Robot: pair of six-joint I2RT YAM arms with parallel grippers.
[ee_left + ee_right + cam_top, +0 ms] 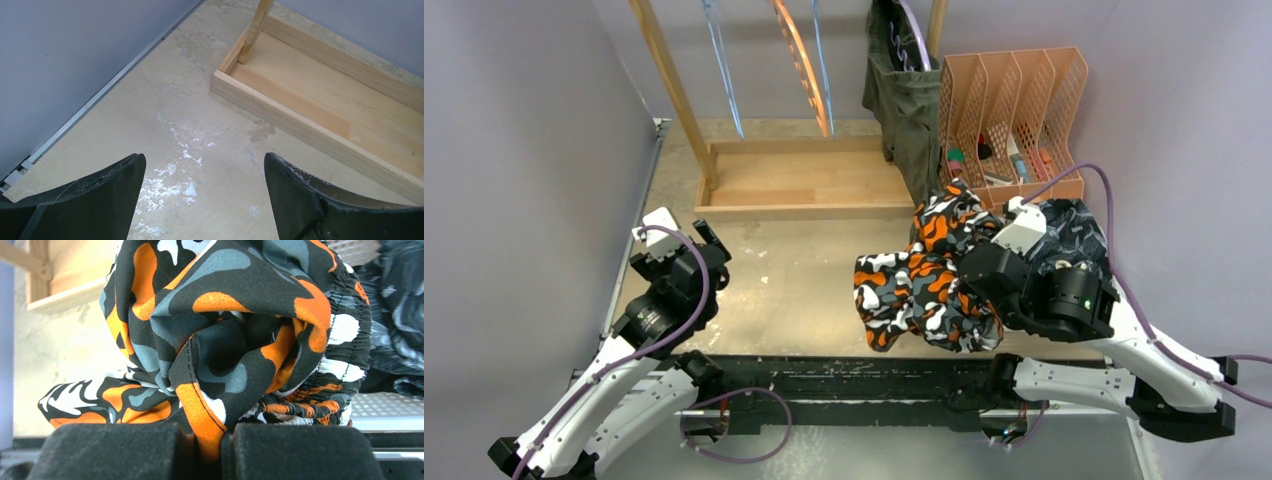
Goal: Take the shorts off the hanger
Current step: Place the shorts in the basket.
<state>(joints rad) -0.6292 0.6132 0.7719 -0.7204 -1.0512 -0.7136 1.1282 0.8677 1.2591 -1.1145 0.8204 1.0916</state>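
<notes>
From above, the left claw hangs over the bare left side of the tabletop, its fingers spread apart and holding nothing, near the front left corner of the wooden rack base. On the right side, the right claw is buried in the orange-black-white shorts, which hang bunched from its grip in front of the rack base and beside the right arm's wrist. The dark wavy-patterned shorts lie crumpled just behind that wrist, next to the orange file organizer. The olive green shorts hang at the back from the rack, draping down to the right end of the wooden base. Three bare hangers, two blue and one orange, hang to their left.

In the left wrist view, the left claw stands wide open over the pale, scuffed tabletop, with the wooden rack base ahead and to the right.

In the right wrist view, the right claw is pinched closed on an orange-edged fold of the orange-black-white shorts, whose bundle fills the picture; a lower fold sticks out above the tabletop at left. The dark wavy-patterned shorts show at the right edge.
</notes>
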